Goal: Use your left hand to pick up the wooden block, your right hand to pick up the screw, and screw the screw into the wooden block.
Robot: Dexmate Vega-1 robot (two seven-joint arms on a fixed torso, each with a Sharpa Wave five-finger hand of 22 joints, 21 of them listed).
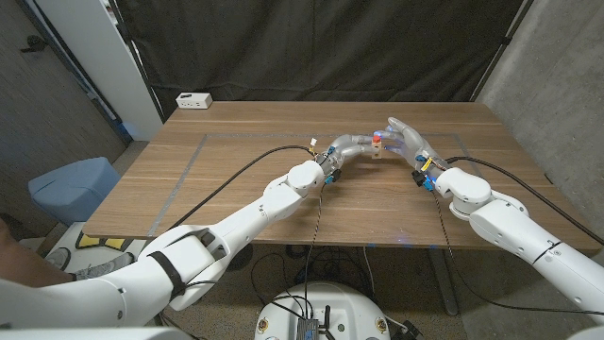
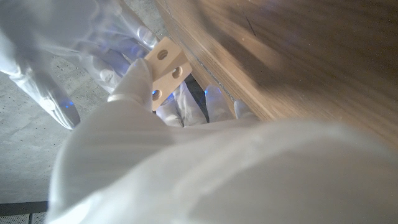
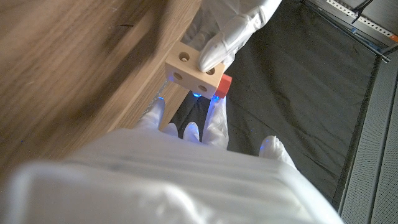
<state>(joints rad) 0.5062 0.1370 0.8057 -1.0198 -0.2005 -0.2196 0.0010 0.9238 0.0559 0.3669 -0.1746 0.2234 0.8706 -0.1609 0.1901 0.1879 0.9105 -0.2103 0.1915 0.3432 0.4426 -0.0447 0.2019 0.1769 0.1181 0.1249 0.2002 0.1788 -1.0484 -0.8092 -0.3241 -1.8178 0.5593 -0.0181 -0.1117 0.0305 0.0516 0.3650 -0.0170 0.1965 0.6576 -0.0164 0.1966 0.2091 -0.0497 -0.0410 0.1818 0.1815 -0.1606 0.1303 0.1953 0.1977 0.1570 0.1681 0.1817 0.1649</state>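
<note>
I see the wooden block point(image 1: 376, 148) lifted above the table point(image 1: 236, 179) centre, pinched by my left hand point(image 1: 351, 148) | red screw point(image 3: 224, 83) on its side, axis unclear | right hand point(image 1: 408, 140) touching it, grip unclear | bare tabletop all round.

left hand point(image 1: 351, 148), right hand point(image 1: 404, 138) raised, fingertips meeting.

- One wooden block point(image 1: 376, 151), with three holes showing in the left wrist view.
- One screw point(image 3: 223, 86), red-headed, touching the block.
- Two hands: left hand point(image 1: 351, 145) and right hand point(image 1: 406, 140).
- One table point(image 1: 236, 179).
- One white box point(image 1: 193, 100) on the table's far corner.
- One blue bin point(image 1: 74, 187) beside the table.
</note>
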